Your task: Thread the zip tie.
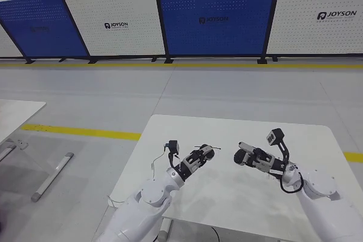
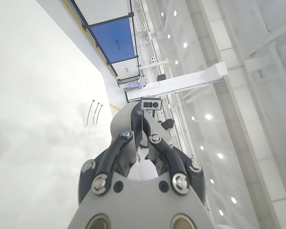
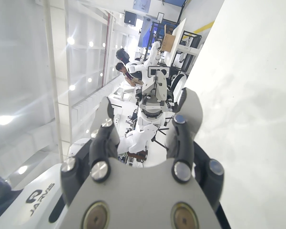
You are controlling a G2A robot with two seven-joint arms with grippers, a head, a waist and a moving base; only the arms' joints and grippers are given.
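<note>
one black zip tie [image 2: 142, 126] shows as a thin straight strip between the pads of the left gripper [image 2: 141, 117], which is clenched on it. the strip runs out along the fingers toward their tips. seen from above, that gripper is over the middle of the white table [image 1: 248, 206], and a thin dark end of the tie pokes out toward the other arm. the right gripper [image 3: 146, 97] faces it across a gap, near but apart. it is released, its two fingers spread wide. each wrist view looks along its own fingers at the other arm's gripper, nearly head-on. three spare zip ties [image 2: 94, 113] lie on the table well apart from both grippers, side by side and almost parallel, their small heads all at the same end, near the table's edge. beyond the table the grey floor carries a yellow line [image 1: 78, 130]. a second white table [image 1: 6, 118] stands off to the robot's left, and a row of blue and white panels [image 1: 215, 27] closes the far side of the room.
</note>
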